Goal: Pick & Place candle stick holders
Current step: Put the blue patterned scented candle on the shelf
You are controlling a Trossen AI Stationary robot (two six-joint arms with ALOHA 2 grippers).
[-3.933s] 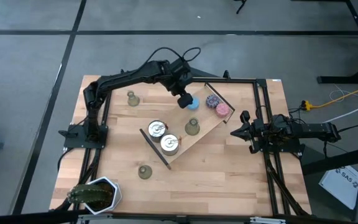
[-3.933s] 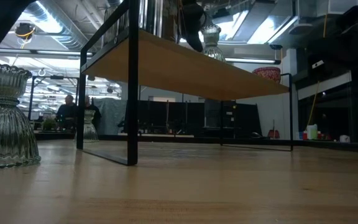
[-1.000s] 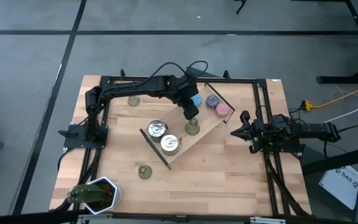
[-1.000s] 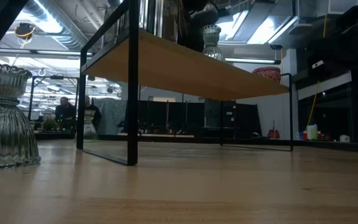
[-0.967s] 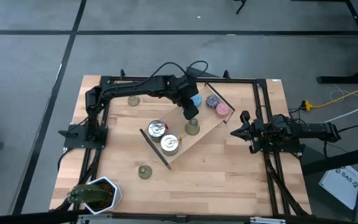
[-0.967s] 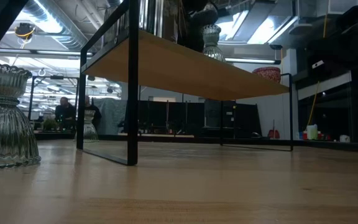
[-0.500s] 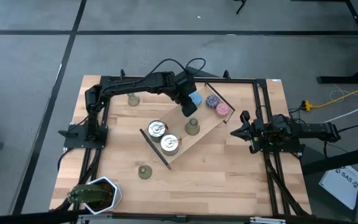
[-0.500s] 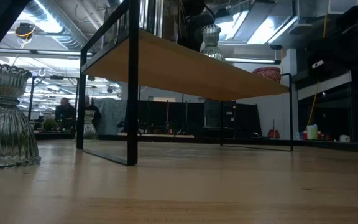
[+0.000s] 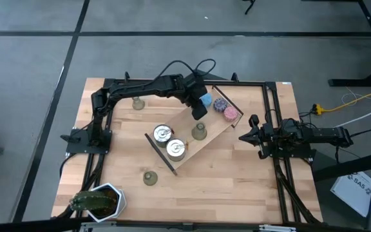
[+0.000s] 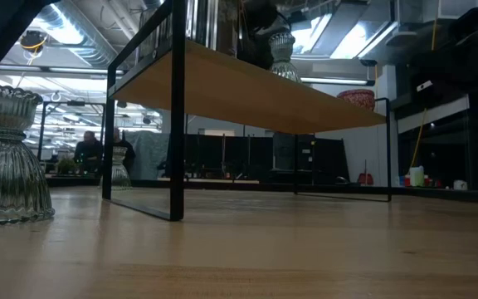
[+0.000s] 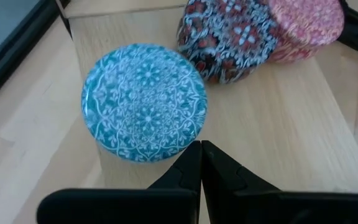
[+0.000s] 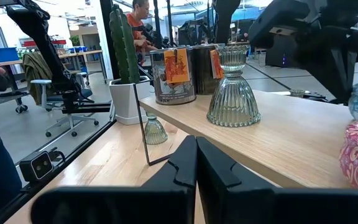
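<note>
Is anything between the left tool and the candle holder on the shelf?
Nothing visible. The left tool, shut, hangs just beyond the candle holder, bare shelf between; the blue puck lies beside the tool.

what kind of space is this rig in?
Probably a shared robotics lab or open-plan workshop. Beyond the wooden table, the room has an exposed-duct ceiling, office chairs and people at desks, and a second dark arm on a stand.

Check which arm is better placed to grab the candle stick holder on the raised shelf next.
Probably left. The left gripper, fingers shut and empty, hangs over the shelf right beside that candle stick holder, near the blue puck. The right gripper sits off the shelf's edge, fingers shut, arm folded back.
</note>
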